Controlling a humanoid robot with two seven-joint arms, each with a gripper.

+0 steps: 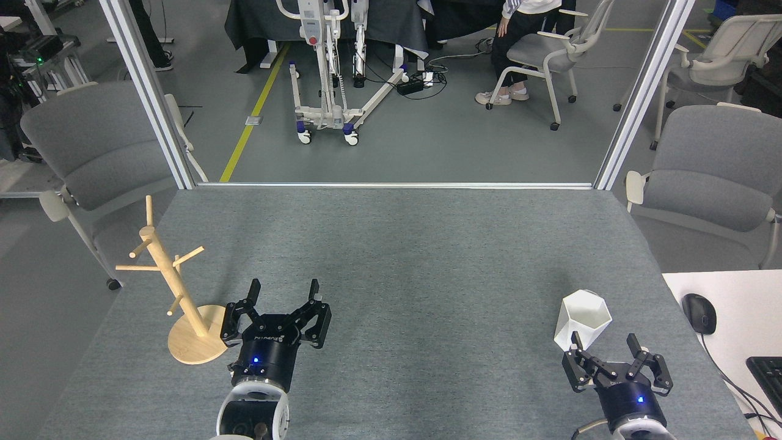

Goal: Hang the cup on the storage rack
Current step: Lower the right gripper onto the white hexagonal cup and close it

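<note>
Standing near the table's left edge, the storage rack (177, 293) is upright on its round base, its thin pegs reaching out left, right and upward; one long peg points out past the table edge toward a grey chair (91, 153) on the floor. Just right of the base, close to it though I cannot tell whether it touches, the left gripper (284, 292) is raised well above the front of the table (391, 256) with its two fingers spread wide and nothing between them. From there a broad stretch of bare grey tabletop runs rightward and back to the far edge, where a metal frame rail (394, 184) crosses between two slanted posts.

Near the front right, the cup (582, 321) sits upright on the table, its six-sided mouth facing up and slightly toward the far side. The right gripper (603, 343) is directly in front of it, fingers spread and empty; its left fingertip overlaps the cup's lower near wall, though contact cannot be judged. Right of the cup a narrow strip of tabletop remains before the table's right edge, beyond which a white desk (733, 305) carries a black mouse (699, 313) and the corner of a keyboard (768, 373).
</note>
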